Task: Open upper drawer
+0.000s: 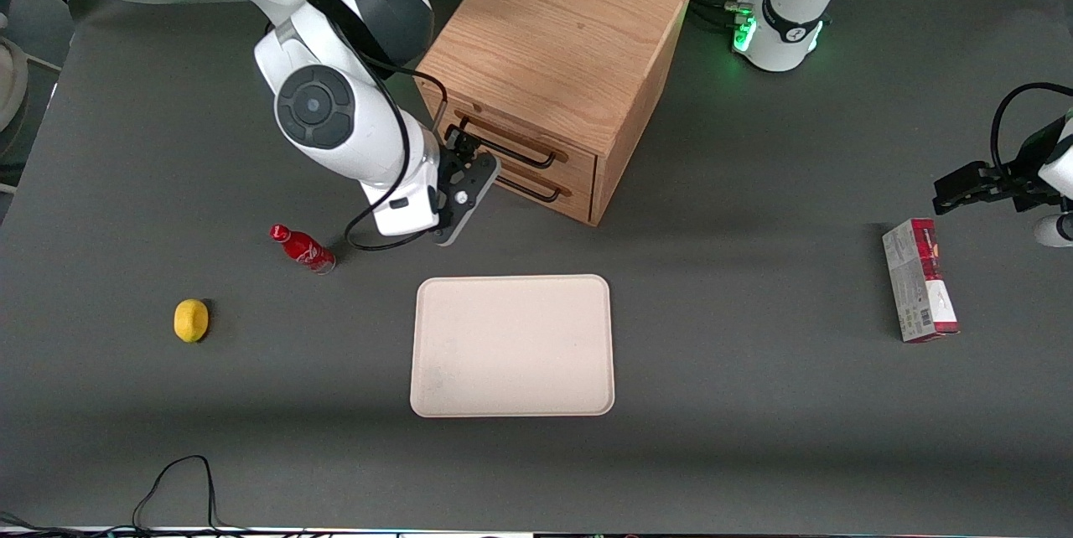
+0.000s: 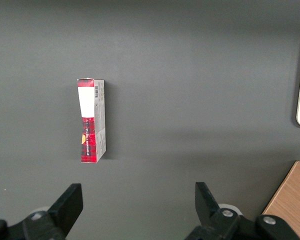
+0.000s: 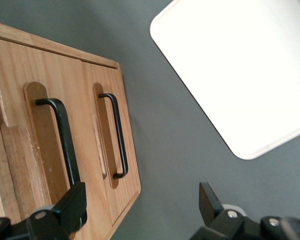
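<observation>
claw (image 1: pixel 465 154): fingers spread, gripping nothing, at the working-arm end of the upper drawer's handle (image 3: pixel 60 137) | upper drawer (image 1: pixel 511 144): flush with the cabinet (image 1: pixel 557 43) front, which stands near the worktop (image 1: pixel 754 404) edge farthest from the camera | tray (image 1: pixel 513 345): nearer the camera

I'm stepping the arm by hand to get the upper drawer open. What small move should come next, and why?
Probably ease the tool in so its fingers straddle the upper drawer's black bar handle. The tool is open and in front of the closed drawer, with one finger at the bar and nothing gripped yet.
</observation>
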